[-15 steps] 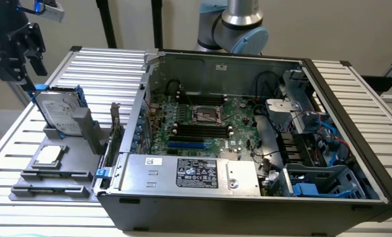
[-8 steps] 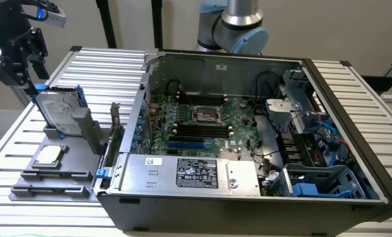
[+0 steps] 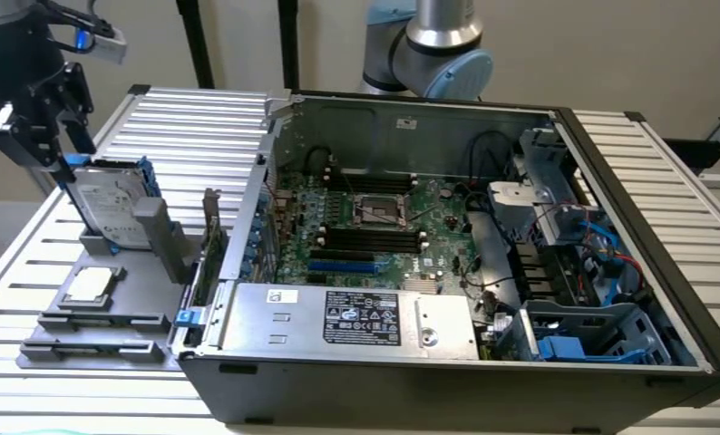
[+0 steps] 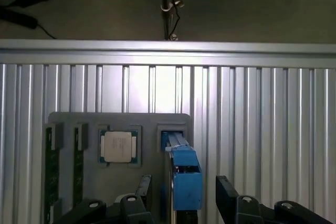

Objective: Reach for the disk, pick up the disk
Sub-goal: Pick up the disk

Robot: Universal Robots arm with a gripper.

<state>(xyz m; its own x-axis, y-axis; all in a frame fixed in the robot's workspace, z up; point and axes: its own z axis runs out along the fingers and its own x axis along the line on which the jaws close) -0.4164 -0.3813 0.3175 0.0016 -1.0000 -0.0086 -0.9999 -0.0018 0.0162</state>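
One broad table [image 3: 203, 118] of ribbed, pale aluminium slats carried everything. On it lay an open computer case [image 3: 457, 385], dark sheet metal outside, with a green board, black slots and looping cables inside. At the exterior view's left of the case sat a matte grey fixture tray [image 3: 142, 294], moulded with slots and shallow pockets.

The disk [image 3: 103, 204] stood on edge in a far slot of that tray, leaning a little. It was a flat rectangular slab of dull silver metal with a white label on its face and bright blue plastic rails along its edges. The gripper [image 4: 182, 184] hung just above it, black and angular, its jaws parted wider than the disk's thickness and holding nothing. In the wrist view the two fingers [image 4: 227, 198] flanked the blue top rail, with a clear gap on one side. Whether the other finger touched the drive I could not tell.

By my reading the reach was all but complete and the pick-up not yet begun. A sound grasp would call for the jaws to close squarely on the two flat faces, deep enough past the smooth blue rail to bite on metal. The lift would then need to run straight along the slot so the slab would not bind.

Smallest was a square silver chip [image 3: 91, 284], lying flat in its pocket, nearer than the disk.
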